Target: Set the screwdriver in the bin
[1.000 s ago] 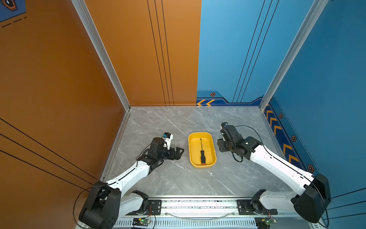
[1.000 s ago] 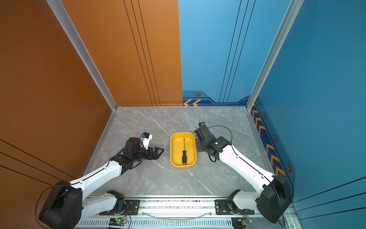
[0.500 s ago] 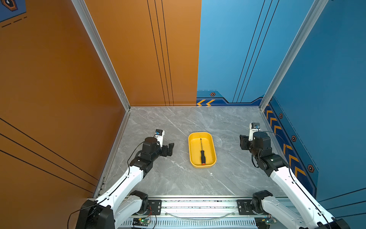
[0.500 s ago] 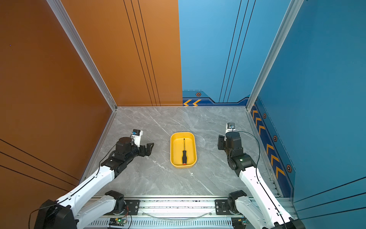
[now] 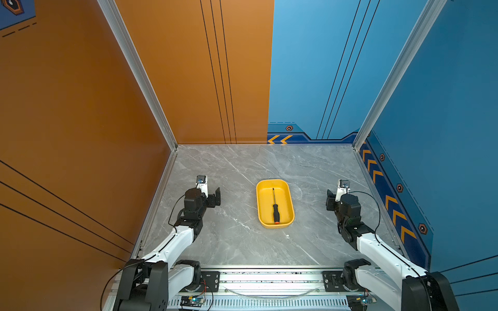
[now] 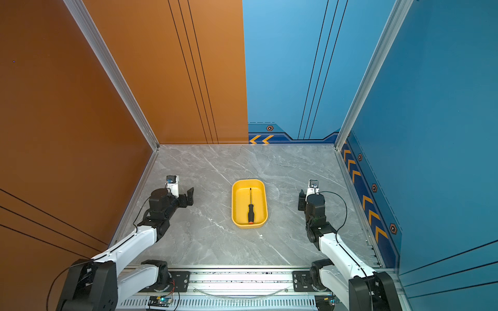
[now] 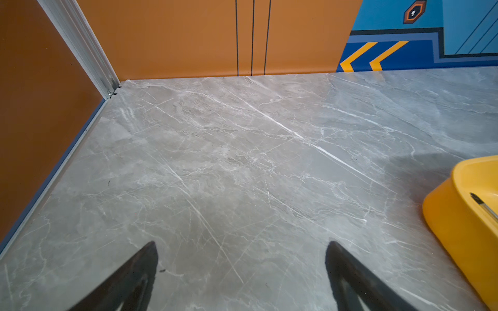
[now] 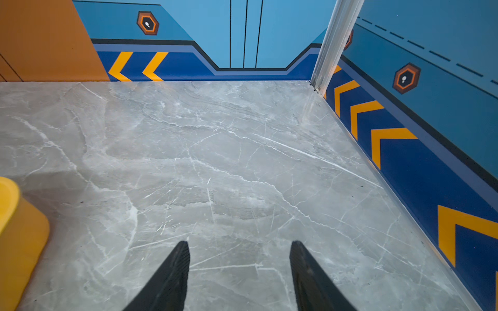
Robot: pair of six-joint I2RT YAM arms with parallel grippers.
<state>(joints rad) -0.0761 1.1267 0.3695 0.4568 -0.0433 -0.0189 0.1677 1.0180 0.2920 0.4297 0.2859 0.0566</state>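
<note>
The screwdriver [image 5: 275, 206] [image 6: 250, 206] lies lengthwise inside the yellow bin [image 5: 283, 199] [image 6: 258, 199] at the middle of the table, orange end toward the front. Nothing touches it. My left gripper [image 5: 217, 196] [image 6: 190, 196] [image 7: 241, 245] hovers open and empty well left of the bin, whose corner [image 7: 458, 215] shows the screwdriver's tip [image 7: 482, 204] in the left wrist view. My right gripper [image 5: 330, 198] [image 6: 301, 200] [image 8: 239, 243] is open and empty well right of the bin [image 8: 16, 229].
Grey marble tabletop [image 5: 242, 242] is walled by orange panels at left and back and blue panels at right. A metal rail [image 5: 269, 277] with both arm bases runs along the front edge.
Both arms have drawn back from the bin, the left one to the left and the right one to the right. The screwdriver and bin have not moved.
</note>
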